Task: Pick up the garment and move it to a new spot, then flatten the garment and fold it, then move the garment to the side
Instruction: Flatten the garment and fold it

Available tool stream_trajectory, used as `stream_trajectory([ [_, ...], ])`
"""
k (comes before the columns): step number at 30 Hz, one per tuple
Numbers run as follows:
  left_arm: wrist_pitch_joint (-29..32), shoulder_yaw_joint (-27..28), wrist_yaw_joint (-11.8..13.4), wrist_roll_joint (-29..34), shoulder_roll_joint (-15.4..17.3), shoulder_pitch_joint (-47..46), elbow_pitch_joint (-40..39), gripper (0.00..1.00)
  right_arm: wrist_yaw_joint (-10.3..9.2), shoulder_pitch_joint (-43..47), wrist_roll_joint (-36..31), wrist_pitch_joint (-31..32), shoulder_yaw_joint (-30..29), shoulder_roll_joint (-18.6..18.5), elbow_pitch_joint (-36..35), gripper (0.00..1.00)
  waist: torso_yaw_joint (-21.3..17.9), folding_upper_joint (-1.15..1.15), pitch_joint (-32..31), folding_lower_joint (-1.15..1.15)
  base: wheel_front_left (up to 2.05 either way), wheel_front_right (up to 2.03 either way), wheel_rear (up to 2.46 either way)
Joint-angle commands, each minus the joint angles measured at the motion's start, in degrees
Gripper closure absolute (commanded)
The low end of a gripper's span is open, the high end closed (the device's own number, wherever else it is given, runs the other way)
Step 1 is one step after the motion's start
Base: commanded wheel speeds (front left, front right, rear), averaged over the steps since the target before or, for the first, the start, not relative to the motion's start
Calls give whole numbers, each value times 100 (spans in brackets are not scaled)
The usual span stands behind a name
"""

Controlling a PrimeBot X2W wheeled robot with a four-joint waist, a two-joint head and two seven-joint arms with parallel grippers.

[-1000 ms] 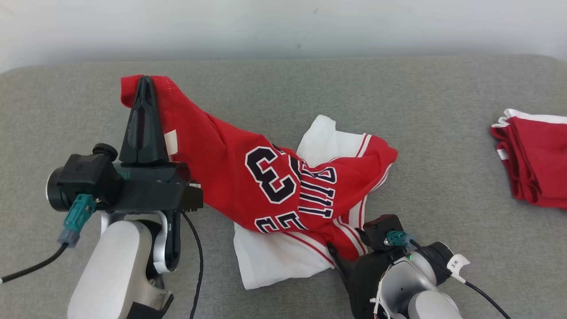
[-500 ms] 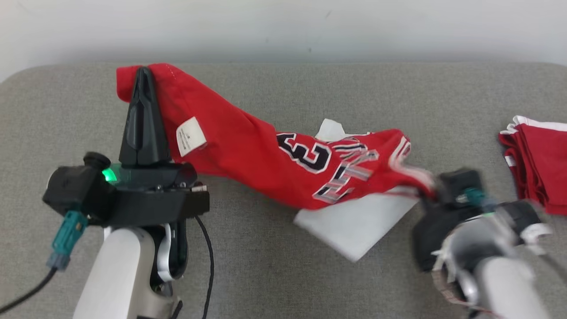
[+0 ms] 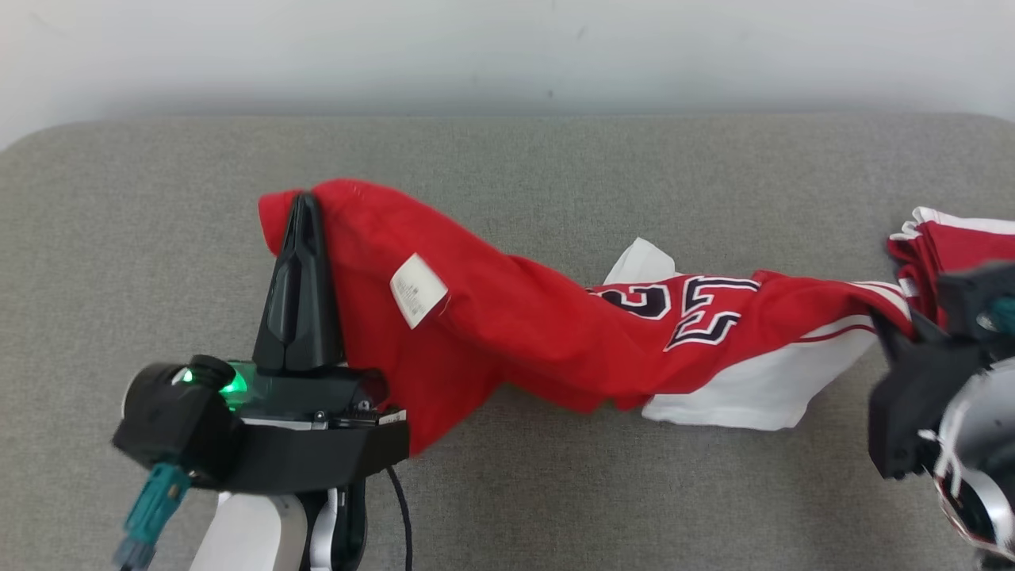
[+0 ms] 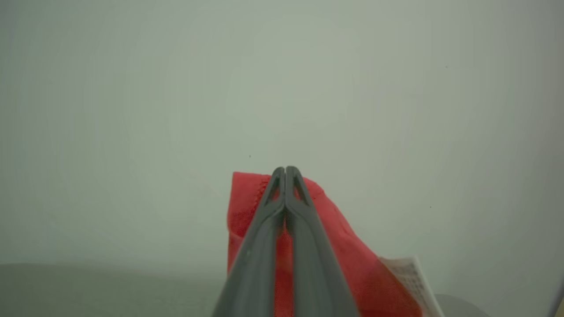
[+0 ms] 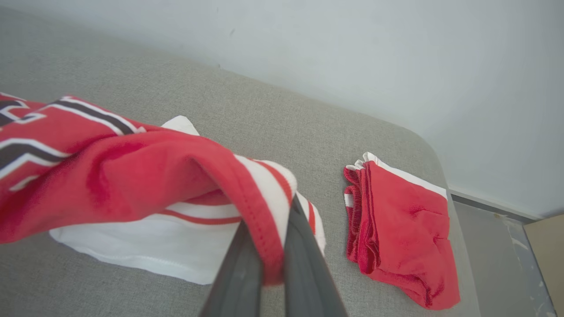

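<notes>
The garment (image 3: 515, 325) is a red jersey with dark numbers, white trim and a white label, and it hangs stretched between my two grippers above the grey table (image 3: 555, 159). My left gripper (image 3: 304, 202) is shut on its red left corner, and the left wrist view has the cloth (image 4: 246, 207) pinched between the closed fingers (image 4: 285, 169). At the right, my right gripper (image 3: 886, 321) is shut on the striped hem. In the right wrist view that hem (image 5: 264, 193) runs between the fingers (image 5: 271, 220). The garment's white part (image 3: 737, 396) sags onto the table.
A folded red and white garment (image 3: 955, 238) lies at the table's right edge, close behind my right gripper, and appears in the right wrist view (image 5: 401, 224). A pale wall runs along the table's far edge. Bare grey cloth lies in front of and behind the jersey.
My right gripper shut on the hem and pulled it far to the right, drawing the bunched jersey out into a long band. The left gripper kept its grip on the corner.
</notes>
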Motion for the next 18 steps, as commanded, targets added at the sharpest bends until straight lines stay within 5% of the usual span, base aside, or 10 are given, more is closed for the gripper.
stream_trajectory([
  [1,-3,42,17,-16,22,90,107,100,-15,-179,90,37,54,-78,156,100,-14,0,75,1,0,0,0],
  [8,-92,168,-120,-161,84,43,1587,100,-15,-1614,505,-693,919,-263,2442,98,-40,0,346,1,0,0,0],
  [9,-120,184,-145,-194,67,2,1789,100,-15,-1794,468,-915,978,-178,2809,56,-33,0,366,1,0,0,0],
  [10,-141,188,-192,-178,53,-43,1971,100,-15,-1973,423,-1130,1041,-97,3141,0,-22,0,381,1,0,0,0],
  [12,-182,194,-294,-157,-1,-155,2345,100,-15,-2495,262,-1682,1123,58,3948,0,39,0,405,1,0,0,0],
  [18,-191,360,-405,-110,-98,-140,2389,100,-15,-2990,-191,-2563,655,324,4951,0,147,0,304,1,0,0,0],
])
